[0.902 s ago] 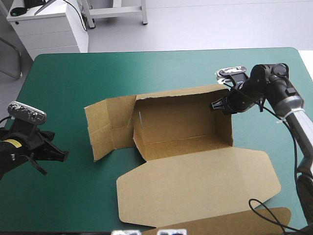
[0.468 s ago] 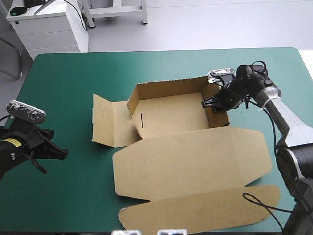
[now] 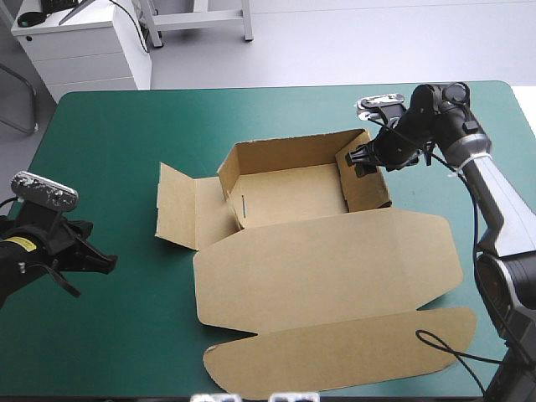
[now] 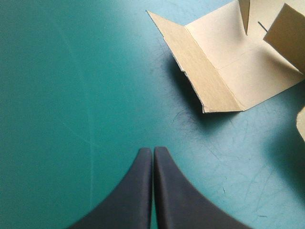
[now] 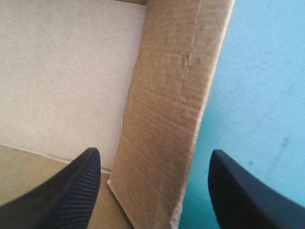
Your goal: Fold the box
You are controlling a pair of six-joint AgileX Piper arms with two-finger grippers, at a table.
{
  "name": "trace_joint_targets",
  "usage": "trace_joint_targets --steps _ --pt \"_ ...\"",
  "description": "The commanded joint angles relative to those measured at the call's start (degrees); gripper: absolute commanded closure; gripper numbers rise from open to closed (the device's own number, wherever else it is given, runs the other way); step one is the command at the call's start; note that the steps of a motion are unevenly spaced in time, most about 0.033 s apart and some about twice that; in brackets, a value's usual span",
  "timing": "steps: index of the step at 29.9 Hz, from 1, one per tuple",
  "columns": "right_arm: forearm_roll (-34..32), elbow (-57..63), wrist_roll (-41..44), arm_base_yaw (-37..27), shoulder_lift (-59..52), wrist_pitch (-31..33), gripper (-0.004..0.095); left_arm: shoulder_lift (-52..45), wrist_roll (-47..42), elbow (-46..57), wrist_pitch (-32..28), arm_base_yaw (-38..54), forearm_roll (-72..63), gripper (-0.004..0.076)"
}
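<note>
The brown box (image 3: pixel 289 188) stands mid-table as an open tray with its walls raised. Its lid (image 3: pixel 327 268) lies flat toward the table's front edge, and a side flap (image 3: pixel 180 213) is spread out on the left. My right gripper (image 3: pixel 362 161) is open and straddles the box's right wall (image 5: pixel 167 119), one finger inside the tray and one outside. My left gripper (image 3: pixel 105 264) is shut and holds nothing, high over the teal-green cover well to the left of the box. In the left wrist view the fingers (image 4: pixel 153 150) meet in a point, with the side flap (image 4: pixel 228 71) ahead.
The lid's long tuck flap (image 3: pixel 335 360) reaches almost to the table's front edge. Teal-green cover (image 3: pixel 126 142) stretches between the left gripper and the box and on to the far edge.
The right gripper has gone from shut on the right wall to open around it. Meanwhile the box dropped from tilted to flat, shifted left, and its right wall now stands.
</note>
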Motion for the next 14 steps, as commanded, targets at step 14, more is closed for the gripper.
trace_joint_targets --steps 14 --pt "-1.47 -1.94 0.67 -0.21 2.88 1.32 0.03 -0.33 -1.0 -1.4 -3.46 -0.04 -1.35 0.0731"
